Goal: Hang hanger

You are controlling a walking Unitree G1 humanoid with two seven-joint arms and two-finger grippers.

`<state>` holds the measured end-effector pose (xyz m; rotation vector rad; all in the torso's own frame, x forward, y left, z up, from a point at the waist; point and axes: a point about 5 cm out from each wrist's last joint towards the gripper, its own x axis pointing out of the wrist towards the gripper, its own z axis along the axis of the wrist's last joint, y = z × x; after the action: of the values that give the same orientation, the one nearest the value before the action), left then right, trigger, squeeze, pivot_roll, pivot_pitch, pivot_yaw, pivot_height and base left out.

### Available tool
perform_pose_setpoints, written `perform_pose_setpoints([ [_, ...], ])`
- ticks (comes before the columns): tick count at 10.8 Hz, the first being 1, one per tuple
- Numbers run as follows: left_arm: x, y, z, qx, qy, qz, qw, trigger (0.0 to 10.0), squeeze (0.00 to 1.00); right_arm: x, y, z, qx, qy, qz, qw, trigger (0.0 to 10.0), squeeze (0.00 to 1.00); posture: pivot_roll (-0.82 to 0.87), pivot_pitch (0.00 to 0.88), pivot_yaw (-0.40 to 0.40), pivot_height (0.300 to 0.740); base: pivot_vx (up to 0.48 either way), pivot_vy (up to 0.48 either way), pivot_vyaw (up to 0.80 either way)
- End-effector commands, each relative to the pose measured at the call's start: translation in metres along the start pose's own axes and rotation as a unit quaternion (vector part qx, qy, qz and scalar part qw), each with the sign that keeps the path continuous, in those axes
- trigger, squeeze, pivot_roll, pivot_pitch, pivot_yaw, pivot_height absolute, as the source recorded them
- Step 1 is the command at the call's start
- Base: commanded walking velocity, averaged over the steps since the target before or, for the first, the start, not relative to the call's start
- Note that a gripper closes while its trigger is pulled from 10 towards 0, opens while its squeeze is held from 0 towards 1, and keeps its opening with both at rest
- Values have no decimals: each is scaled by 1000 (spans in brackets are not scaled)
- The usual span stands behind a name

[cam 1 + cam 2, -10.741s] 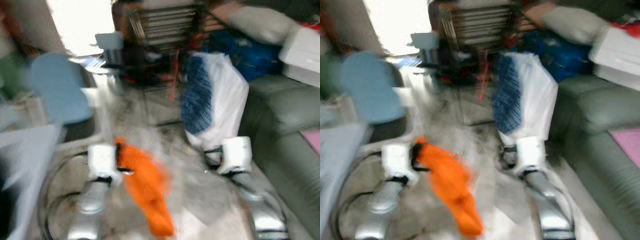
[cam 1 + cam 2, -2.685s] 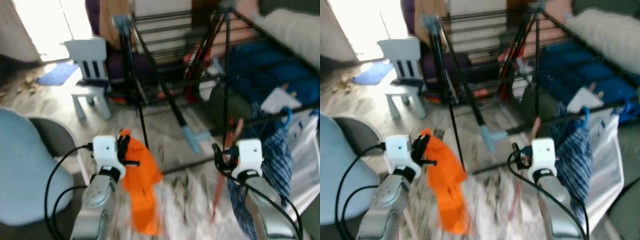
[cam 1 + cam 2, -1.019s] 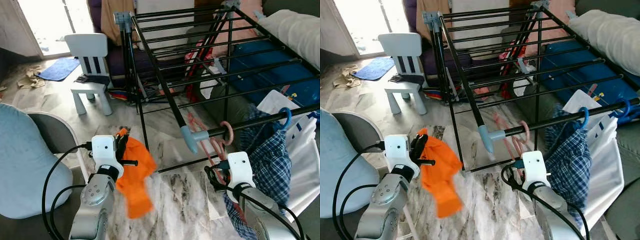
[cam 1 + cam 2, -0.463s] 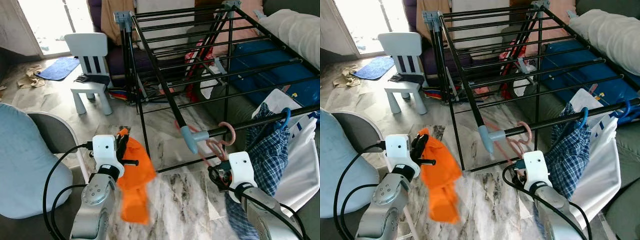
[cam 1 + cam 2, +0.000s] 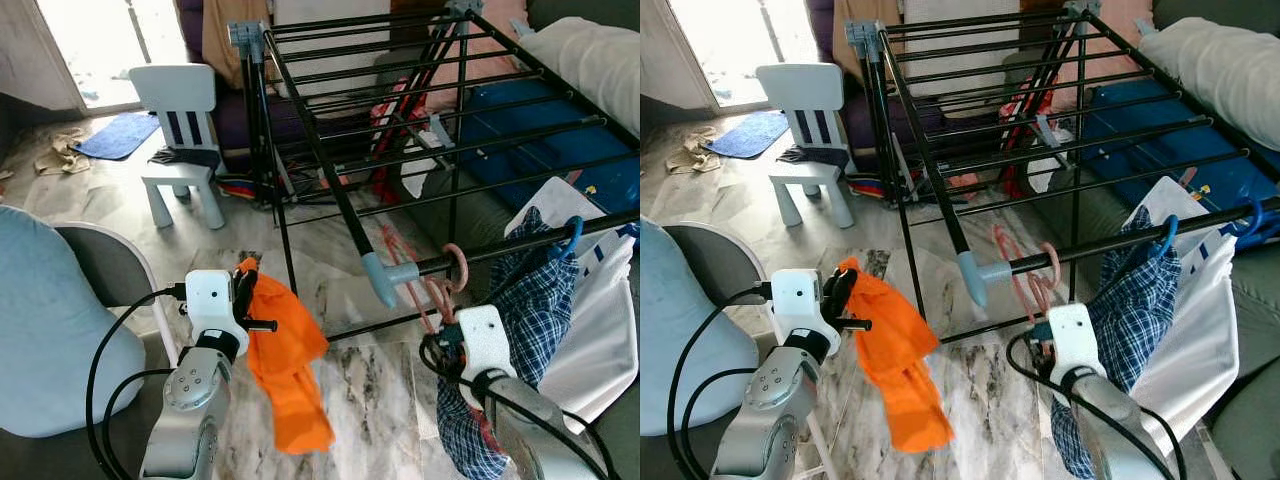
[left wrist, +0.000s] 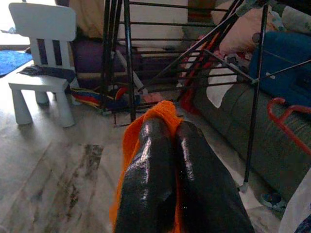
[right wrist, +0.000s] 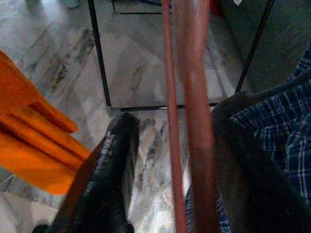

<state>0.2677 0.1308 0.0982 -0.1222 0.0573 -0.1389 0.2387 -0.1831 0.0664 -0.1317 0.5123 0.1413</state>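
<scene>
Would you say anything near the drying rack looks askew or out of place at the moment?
Yes: the pink hanger hooks over the drying rack's front bar, tilted rather than hanging plumb, with the right gripper open around it. A crumpled cloth lies on the floor.

Orange cloth [image 5: 288,360], blue-checked shirt [image 5: 530,300]

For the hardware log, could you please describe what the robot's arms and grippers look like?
Both arms are silver metal tubes ending in white boxy wrist housings. Black cables loop from each housing along the arm. The left gripper and right gripper each have two long, glossy black fingers.
</scene>
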Motion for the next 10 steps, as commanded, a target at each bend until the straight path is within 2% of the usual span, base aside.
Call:
perform_pose_setpoints([
  [1,3,-1,4,5,-4,-3,1000,10000,0,-4,0,2,0,-5,2,1000,4745,0,-158,42,18,740,0,0,0],
  [2,3,-1,4,5,-4,-3,1000,10000,0,-5,0,1,0,-4,2,1000,7176,0,-159,43,18,740,0,0,0],
  [3,4,-1,4,6,-4,-4,1000,10000,0,-6,0,1,0,-3,2,1000,8824,0,-160,43,18,740,0,0,0],
  [4,4,-2,3,5,-2,-4,1000,10000,0,-8,0,0,1,-4,0,1000,6235,0,-163,43,20,740,0,0,0],
  [5,5,-2,3,5,-2,-6,1000,10000,0,-8,-1,0,3,-5,-2,1000,0,0,-164,42,20,740,0,0,0],
  [10,6,-3,3,5,-4,-4,1000,10000,0,-6,0,1,3,-9,-2,1000,0,0,-163,38,17,740,0,0,0],
])
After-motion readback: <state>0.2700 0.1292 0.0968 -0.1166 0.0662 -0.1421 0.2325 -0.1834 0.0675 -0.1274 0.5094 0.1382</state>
